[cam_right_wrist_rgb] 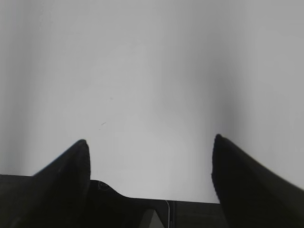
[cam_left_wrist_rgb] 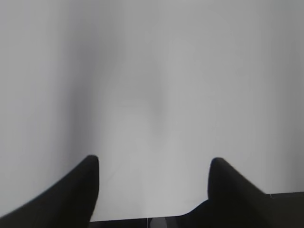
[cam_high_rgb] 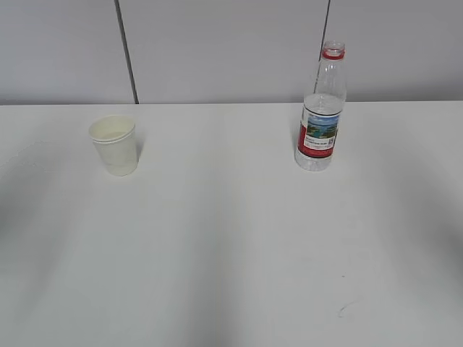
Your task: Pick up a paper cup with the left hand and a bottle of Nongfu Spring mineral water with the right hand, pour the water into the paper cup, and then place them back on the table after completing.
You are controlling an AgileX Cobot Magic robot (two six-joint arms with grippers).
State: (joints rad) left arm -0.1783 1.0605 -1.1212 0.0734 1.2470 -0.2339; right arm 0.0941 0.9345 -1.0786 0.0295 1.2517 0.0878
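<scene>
The white table bears an upright paper cup and, well apart, a standing water bottle.

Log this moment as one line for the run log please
stage: before pickup | cup: upright on table, untouched | bottle: upright, uncapped | left gripper: open, empty | right gripper: open, empty

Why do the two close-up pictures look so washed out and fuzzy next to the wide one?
Exterior view: sharp and evenly lit, the paper cup and bottle throwing only faint shadows on the table. Left wrist view: only bare white surface with soft grey shading, the dark fingers blurred. Right wrist view: similar pale surface, faint specks visible, dark fingers soft-edged.
</scene>
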